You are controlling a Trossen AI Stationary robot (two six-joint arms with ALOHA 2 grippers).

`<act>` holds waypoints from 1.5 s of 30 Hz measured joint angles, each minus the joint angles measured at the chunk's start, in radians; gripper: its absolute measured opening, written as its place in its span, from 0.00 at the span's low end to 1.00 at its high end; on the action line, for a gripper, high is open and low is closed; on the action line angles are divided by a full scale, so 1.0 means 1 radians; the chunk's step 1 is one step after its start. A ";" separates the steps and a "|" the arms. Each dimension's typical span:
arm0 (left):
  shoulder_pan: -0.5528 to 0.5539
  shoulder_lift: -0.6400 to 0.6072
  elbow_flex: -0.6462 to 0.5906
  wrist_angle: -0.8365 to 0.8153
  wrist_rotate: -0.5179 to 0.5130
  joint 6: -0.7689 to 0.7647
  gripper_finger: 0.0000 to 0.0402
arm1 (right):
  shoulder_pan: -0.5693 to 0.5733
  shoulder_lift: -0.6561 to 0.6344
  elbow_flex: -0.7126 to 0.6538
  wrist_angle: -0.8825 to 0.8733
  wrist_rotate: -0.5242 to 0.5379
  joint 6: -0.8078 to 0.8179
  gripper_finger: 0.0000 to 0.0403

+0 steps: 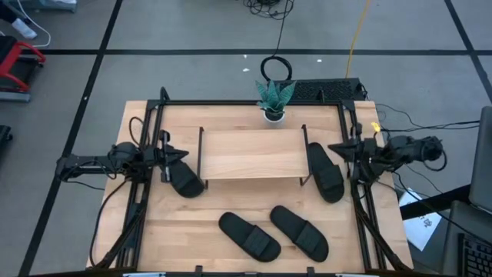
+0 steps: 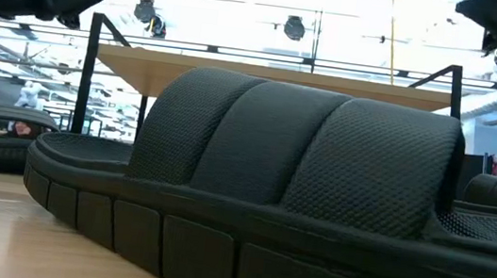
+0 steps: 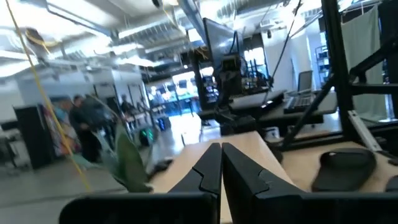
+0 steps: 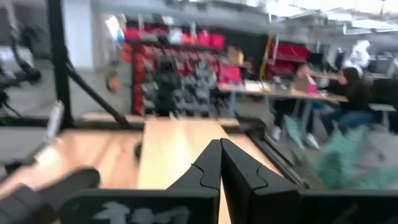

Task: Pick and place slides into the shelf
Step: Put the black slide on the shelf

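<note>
Four slides on the table, none shelved; both pincers closed and empty.

Risk: the left pincer (image 1: 178,155) and right pincer (image 1: 336,147) must open before any grasp, and a slide could catch the frame of the shelf (image 1: 250,154). The black, ribbed-strap slides (image 1: 250,236) lie thus: two in front of the shelf, one beside each end.

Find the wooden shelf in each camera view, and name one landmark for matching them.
High view: the shelf sits centre, between both arms, below the potted plant.
Low view: its board spans the background behind the big near slide.
Left wrist: cannot tell.
Right wrist: the board runs ahead of the fingers.
Landmark: the shelf's black side frames.
</note>
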 joint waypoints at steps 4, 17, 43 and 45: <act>0.000 0.000 0.000 0.029 -0.013 0.034 0.05 | 0.000 0.071 0.110 -0.077 0.091 0.033 0.00; 0.044 0.000 0.000 0.032 -0.016 0.040 0.05 | -0.020 0.447 0.573 -0.782 0.177 0.522 0.00; 0.055 0.000 0.000 0.036 -0.015 0.040 0.05 | -0.647 0.778 0.675 -0.910 -0.155 0.107 0.20; 0.055 0.000 0.000 0.032 -0.015 0.039 0.05 | -0.746 0.795 0.673 -0.912 -0.276 0.033 0.17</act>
